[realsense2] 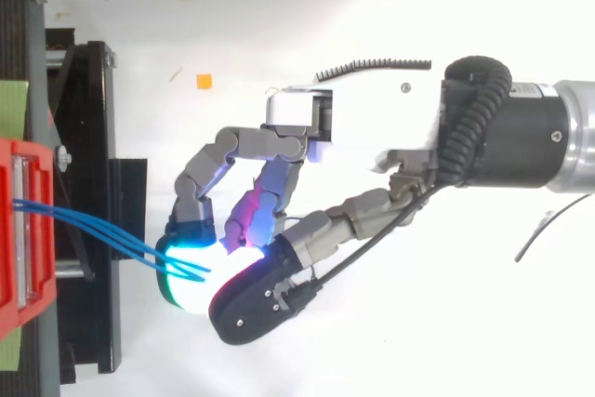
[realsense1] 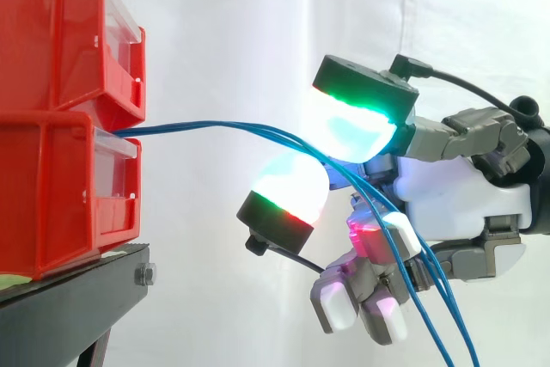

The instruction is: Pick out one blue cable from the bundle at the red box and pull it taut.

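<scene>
Cables caught between the pads, none yet singled out.

Red bins (realsense1: 51,186) are seen stacked on the black stand (realsense1: 77,302), fronts at its right edge. Blue cables (realsense1: 172,126) are led out at the lower bin's front and bow rightward into the hand (realsense1: 464,199), whose glowing pads (realsense1: 352,126) are closed on several strands together. Reaching and grasping look done; isolating one strand and drawing it taut are judged outstanding, since a slack arc is visible. From the side, loose tails are seen dropping past the palm toward the lower right; from above, separate strands (realsense2: 112,234) can be told apart between bin and pads.
</scene>
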`<control>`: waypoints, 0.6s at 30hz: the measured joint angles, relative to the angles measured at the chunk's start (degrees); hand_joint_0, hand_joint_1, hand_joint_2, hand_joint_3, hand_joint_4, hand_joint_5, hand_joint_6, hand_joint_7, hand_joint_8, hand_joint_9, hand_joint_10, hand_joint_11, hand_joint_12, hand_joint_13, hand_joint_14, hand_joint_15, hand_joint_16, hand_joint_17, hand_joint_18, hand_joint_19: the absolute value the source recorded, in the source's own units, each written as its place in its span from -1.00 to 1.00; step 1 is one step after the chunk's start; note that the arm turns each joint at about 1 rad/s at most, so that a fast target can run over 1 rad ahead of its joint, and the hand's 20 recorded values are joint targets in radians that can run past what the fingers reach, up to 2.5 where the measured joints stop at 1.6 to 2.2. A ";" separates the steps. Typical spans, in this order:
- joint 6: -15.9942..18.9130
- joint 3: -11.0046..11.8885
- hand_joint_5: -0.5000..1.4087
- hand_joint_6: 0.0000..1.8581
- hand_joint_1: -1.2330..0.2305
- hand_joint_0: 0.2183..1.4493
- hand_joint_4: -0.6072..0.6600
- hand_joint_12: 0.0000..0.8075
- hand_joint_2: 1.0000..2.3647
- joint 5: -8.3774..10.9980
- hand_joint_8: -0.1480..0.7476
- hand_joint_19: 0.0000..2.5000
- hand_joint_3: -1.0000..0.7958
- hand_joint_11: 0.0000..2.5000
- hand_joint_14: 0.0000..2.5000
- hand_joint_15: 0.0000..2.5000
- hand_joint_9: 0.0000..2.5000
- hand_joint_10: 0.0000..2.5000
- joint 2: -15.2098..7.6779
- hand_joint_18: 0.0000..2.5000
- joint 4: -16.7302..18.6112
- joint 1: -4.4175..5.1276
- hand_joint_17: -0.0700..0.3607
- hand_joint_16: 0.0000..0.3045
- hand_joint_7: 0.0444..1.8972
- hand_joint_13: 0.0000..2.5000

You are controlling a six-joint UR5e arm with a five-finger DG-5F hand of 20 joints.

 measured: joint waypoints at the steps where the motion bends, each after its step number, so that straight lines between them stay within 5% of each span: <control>1: 0.00 0.00 -0.55 -0.06 -0.20 -0.35 -0.01 -0.02 -0.98 0.00 0.05 -0.41 -0.22 -0.52 -0.99 -0.64 0.07 -0.98 0.00 -0.23 0.00 0.00 -0.12 -0.65 -0.09 -0.19; 9: 0.00 0.00 -0.55 -0.04 -0.35 -0.35 0.05 0.04 -0.97 0.00 0.11 -0.44 -0.06 -0.53 -0.99 -0.65 0.07 -0.98 0.00 -0.19 0.00 0.00 -0.07 -0.62 -0.06 -0.18; 18: 0.00 0.00 -0.56 -0.02 -0.57 -0.21 0.00 -0.02 -0.97 0.00 0.07 -0.43 -0.12 -0.48 -0.99 -0.64 0.05 -0.98 -0.01 -0.22 0.00 0.00 -0.12 -0.65 0.00 -0.21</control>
